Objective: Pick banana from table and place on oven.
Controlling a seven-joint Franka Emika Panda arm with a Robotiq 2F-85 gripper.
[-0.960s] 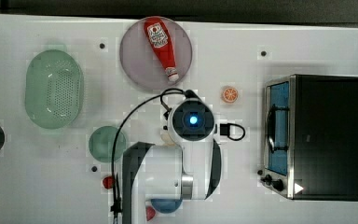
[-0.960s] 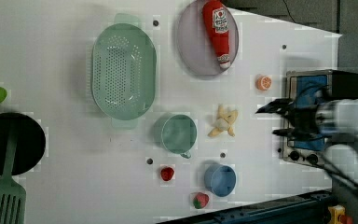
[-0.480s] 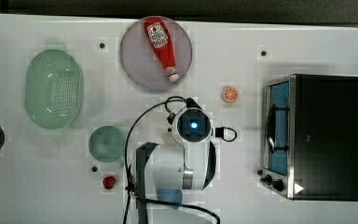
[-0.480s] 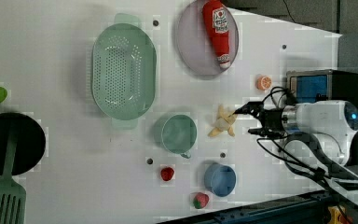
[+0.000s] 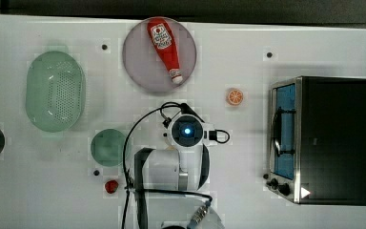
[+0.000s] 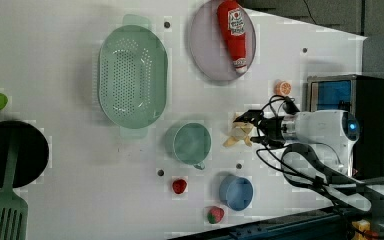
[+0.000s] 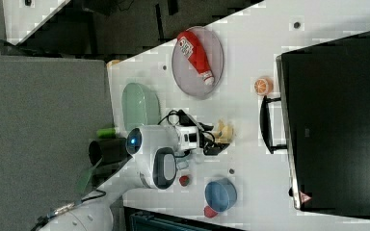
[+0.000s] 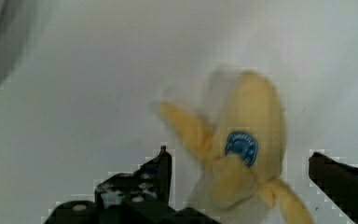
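Observation:
The banana (image 8: pixel 247 154), pale yellow with splayed peel flaps and a blue sticker, lies on the white table (image 5: pixel 267 200). In the wrist view my gripper (image 8: pixel 240 158) is open, with one black fingertip (image 8: pixel 164 163) on each side of the fruit and gaps between them and it. The left view shows the gripper (image 6: pixel 252 129) right at the banana (image 6: pixel 240 132), beside the green cup. In the right view the banana (image 7: pixel 224 130) pokes out past the fingers. The oven (image 5: pixel 333 138) stands at the top view's right, its black top bare.
An orange slice (image 5: pixel 234 96) lies between the arm and the oven. A ketchup bottle (image 5: pixel 164 47) rests on a grey plate (image 5: pixel 138 62). A green colander (image 5: pixel 55 90), green cup (image 5: pixel 107 147), blue cup (image 6: pixel 236 192) and strawberry (image 5: pixel 111 186) stand around the arm.
The arm has come almost straight down over the banana. The gripper stays open.

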